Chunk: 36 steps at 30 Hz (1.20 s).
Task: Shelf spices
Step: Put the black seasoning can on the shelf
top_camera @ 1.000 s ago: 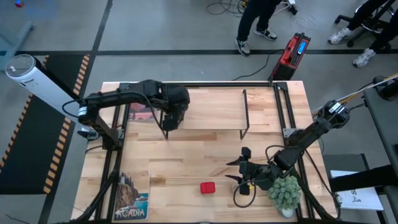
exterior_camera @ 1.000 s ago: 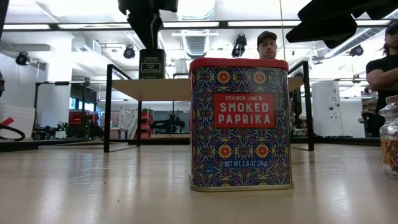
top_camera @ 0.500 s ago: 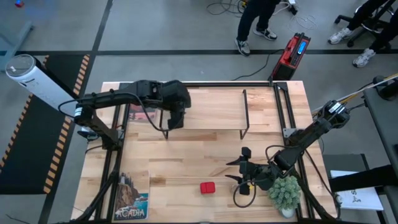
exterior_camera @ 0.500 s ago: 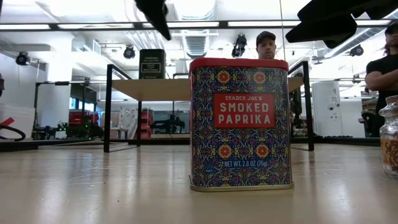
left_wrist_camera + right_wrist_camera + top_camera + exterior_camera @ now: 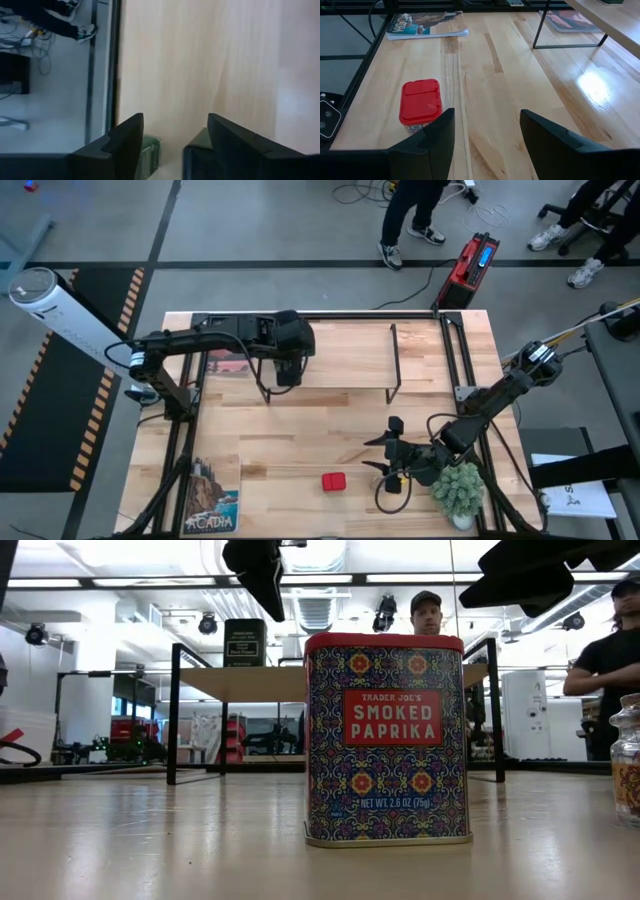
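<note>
The shelf (image 5: 330,352), a low light-wood board on thin black legs, stands on the far half of the pale plank worktop (image 5: 300,440) and serves as the landmark here. One dark olive tin (image 5: 244,642) sits on the shelf's left end; in the left wrist view it shows only partly, so a greenish label (image 5: 149,151) beside it may belong to a second container, though that cannot be settled. The left gripper (image 5: 286,370) hangs just above that end of the shelf, its fingers (image 5: 131,140) spread apart and holding nothing. One red paprika tin (image 5: 334,481) stands upright on the worktop well in front of the shelf, and one glass jar (image 5: 628,760) stands to its right at the low view's edge. The right gripper (image 5: 392,450) waits low over the worktop in front of the shelf's right end, near the red tin, its fingers (image 5: 436,134) parted and empty. One green potted plant (image 5: 459,490) sits at the worktop's front right corner. Two flat picture books lie on the worktop: one (image 5: 212,496) at the front left corner, one (image 5: 228,362) tucked under the shelf's left end. Beyond the shelf lies grey floor with cables and a red box (image 5: 472,260); two people (image 5: 428,612) stand in the room behind.
</note>
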{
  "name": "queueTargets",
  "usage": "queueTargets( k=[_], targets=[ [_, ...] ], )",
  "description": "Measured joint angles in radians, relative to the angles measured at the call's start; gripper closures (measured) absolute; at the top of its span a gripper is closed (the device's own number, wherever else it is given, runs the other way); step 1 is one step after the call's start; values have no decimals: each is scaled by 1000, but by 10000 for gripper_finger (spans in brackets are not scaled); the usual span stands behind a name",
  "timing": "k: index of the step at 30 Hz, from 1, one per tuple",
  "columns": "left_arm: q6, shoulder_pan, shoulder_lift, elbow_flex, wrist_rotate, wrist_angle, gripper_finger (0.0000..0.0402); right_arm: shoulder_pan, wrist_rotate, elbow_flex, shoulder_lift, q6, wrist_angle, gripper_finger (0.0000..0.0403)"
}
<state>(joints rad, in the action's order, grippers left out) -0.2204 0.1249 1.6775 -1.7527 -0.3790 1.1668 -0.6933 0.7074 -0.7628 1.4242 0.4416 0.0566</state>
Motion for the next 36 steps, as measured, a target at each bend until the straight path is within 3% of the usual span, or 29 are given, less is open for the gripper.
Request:
queueTargets(
  k=[32, 36],
  targets=[
    [18, -6, -2, 1, -22, 45, 192, 0, 0, 0, 0, 0, 0, 203],
    [38, -25, -3, -13, 61, 40, 186, 0, 1, 0, 0, 0, 0, 202]
  ],
)
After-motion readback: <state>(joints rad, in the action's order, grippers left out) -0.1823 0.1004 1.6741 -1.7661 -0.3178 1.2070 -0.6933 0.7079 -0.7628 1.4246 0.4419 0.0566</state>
